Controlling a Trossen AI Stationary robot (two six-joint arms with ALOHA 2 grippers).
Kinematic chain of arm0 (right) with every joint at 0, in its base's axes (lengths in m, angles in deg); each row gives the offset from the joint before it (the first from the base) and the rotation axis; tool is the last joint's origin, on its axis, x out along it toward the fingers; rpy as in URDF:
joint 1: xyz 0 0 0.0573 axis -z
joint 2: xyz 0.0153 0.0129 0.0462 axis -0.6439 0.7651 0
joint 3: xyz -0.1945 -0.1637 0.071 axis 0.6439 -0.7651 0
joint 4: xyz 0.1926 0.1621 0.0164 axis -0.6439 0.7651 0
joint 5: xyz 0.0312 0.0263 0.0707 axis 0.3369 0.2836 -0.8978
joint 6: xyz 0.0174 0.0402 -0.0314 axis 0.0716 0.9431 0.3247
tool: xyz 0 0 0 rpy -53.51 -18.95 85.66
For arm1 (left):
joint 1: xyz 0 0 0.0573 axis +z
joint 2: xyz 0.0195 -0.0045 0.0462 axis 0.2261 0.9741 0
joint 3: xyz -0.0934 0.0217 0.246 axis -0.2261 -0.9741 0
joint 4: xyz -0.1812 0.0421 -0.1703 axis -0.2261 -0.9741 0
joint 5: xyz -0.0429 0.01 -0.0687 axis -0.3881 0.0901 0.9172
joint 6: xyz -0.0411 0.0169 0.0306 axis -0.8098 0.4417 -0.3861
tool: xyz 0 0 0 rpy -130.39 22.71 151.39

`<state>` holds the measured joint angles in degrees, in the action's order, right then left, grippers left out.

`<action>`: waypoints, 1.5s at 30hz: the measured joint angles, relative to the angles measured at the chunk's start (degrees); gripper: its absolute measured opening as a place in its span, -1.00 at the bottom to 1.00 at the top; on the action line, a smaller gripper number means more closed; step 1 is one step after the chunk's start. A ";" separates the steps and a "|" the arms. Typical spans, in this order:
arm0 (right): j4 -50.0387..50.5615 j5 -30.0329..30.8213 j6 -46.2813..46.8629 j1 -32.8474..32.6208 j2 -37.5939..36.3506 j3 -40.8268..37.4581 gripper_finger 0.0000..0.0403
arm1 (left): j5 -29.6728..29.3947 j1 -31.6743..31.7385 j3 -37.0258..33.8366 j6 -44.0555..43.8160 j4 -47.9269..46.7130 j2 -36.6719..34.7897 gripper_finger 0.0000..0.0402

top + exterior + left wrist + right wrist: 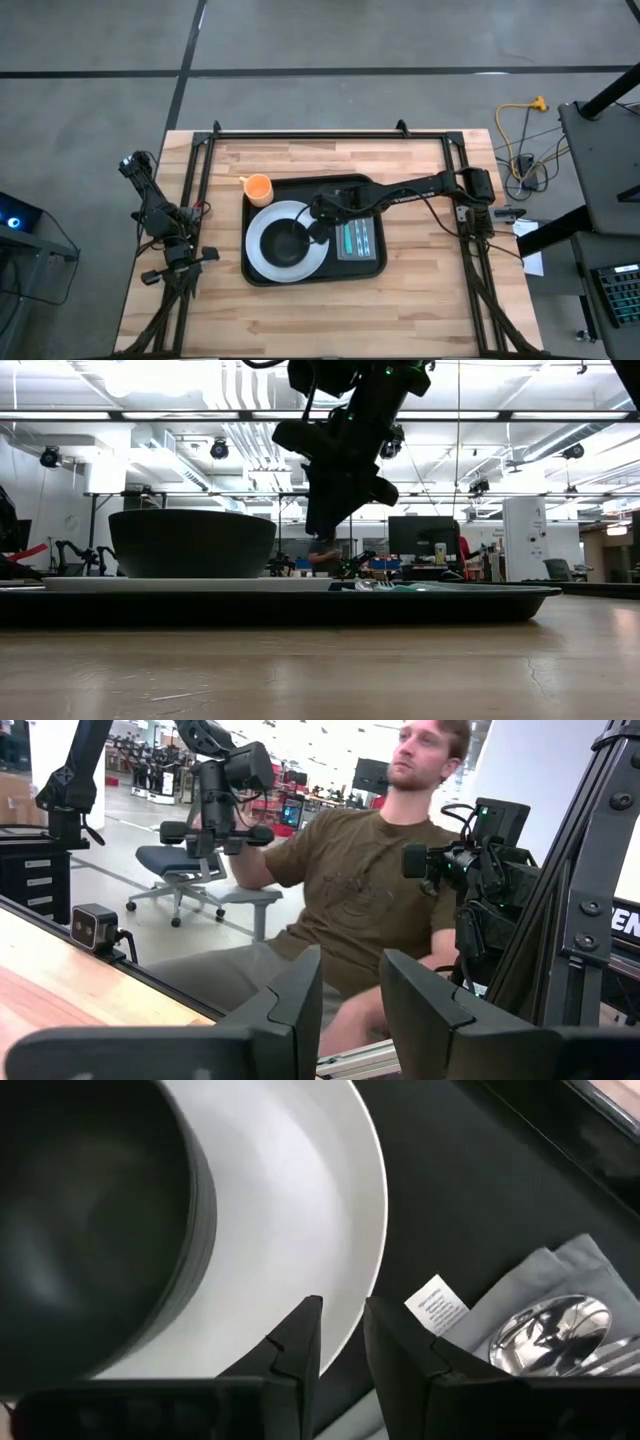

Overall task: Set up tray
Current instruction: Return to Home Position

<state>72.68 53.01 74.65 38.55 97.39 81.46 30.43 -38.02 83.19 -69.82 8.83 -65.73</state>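
The black tray point(300, 281) lies mid-table. On its left half sits a white plate point(258, 255) carrying a dark bowl point(287, 245). A grey napkin point(358, 240) with cutlery lies on its right half. An orange cup point(258, 187) stands at its far left corner. My right gripper point(314, 233) hovers over the plate's right rim point(360, 1230), beside the bowl point(190, 543). It is open by a narrow gap point(342, 1315), holds nothing, and stays clear of the tray point(300, 605) in the low view. My left gripper point(350, 990) waits at the table's left edge, slightly open.
A spoon point(550, 1330) lies on the napkin point(585, 1260), close to my right fingers. A black frame runs along the table's far and side edges point(320, 133). Bare wood lies near the front edge point(320, 320). A person sits beyond the table point(370, 890).
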 joint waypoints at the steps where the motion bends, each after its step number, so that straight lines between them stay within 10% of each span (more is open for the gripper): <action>1: -0.02 0.00 -0.51 -0.07 0.05 0.00 -0.65 | -0.02 0.01 0.00 0.01 0.00 0.01 -0.58; 29: -3.20 0.09 -33.05 -20.39 -0.94 -2.71 -0.65 | -0.02 0.01 0.00 0.00 0.00 0.00 -0.58; 37: -13.33 -1.29 -37.43 -26.13 -10.81 -16.36 -0.58 | 0.01 -0.01 0.00 0.00 0.00 0.02 -0.58; 45: -28.59 -15.46 -39.44 -27.98 -29.76 -36.48 -0.60 | -0.02 0.00 0.00 0.00 0.00 0.02 -0.58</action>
<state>44.09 37.55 35.20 10.57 67.63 44.98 30.41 -38.02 83.19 -69.82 8.83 -65.71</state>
